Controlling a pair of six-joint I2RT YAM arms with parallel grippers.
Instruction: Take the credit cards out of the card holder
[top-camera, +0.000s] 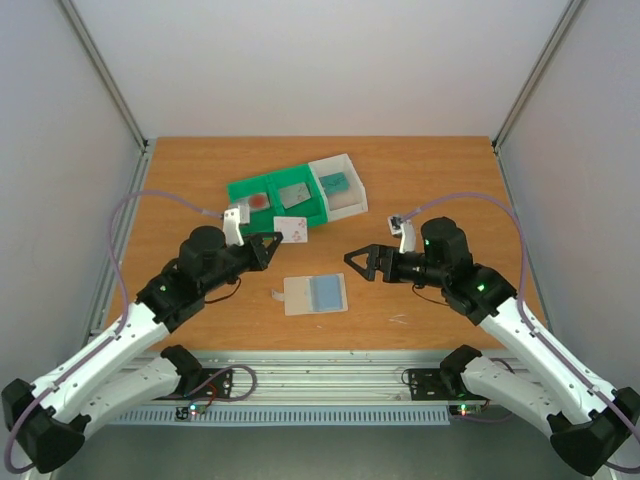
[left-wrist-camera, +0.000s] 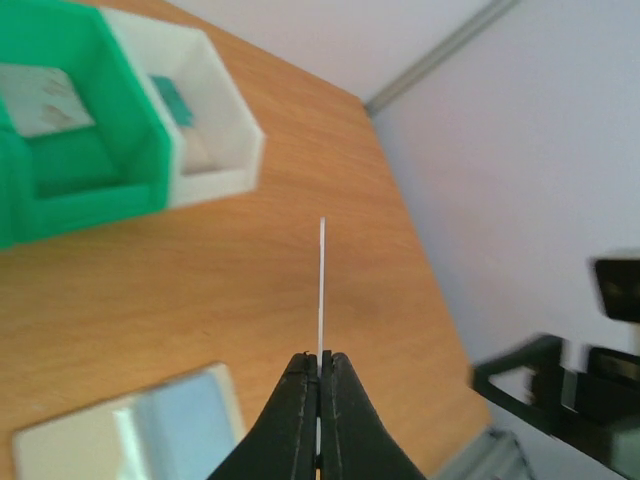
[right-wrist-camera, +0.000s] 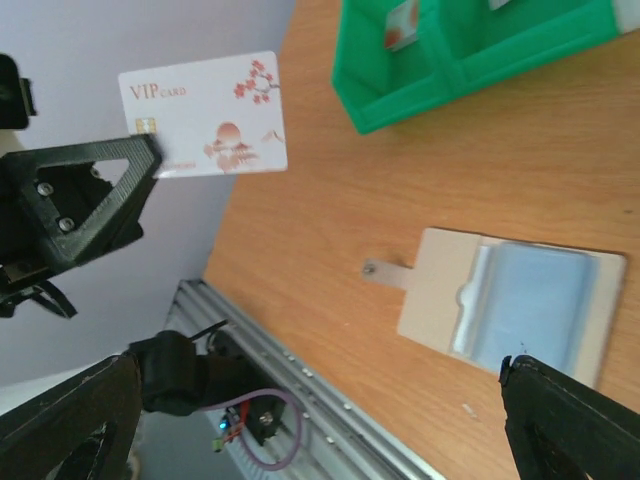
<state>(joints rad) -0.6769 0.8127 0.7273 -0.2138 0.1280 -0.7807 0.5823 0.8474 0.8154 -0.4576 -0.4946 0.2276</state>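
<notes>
My left gripper (top-camera: 275, 238) is shut on the short edge of a white credit card (top-camera: 292, 229), held above the table. This card is printed VIP with red blossoms (right-wrist-camera: 205, 115). It shows edge-on (left-wrist-camera: 321, 285) in the left wrist view, between the closed left gripper (left-wrist-camera: 320, 362). The beige card holder (top-camera: 300, 295) lies flat on the table with a blue card (top-camera: 328, 292) showing in it. Its tab points left (right-wrist-camera: 385, 271). My right gripper (top-camera: 358, 265) hangs open and empty to the right of the holder (right-wrist-camera: 445, 300), its fingers (right-wrist-camera: 575, 425) wide apart.
At the back stands a green two-compartment tray (top-camera: 243, 190) holding a white card with red (top-camera: 258, 201) and a grey card (top-camera: 296, 194). Against its right side is a white tray (top-camera: 345, 161) with a teal card (top-camera: 333, 183). The metal rail (top-camera: 320, 375) runs along the near edge.
</notes>
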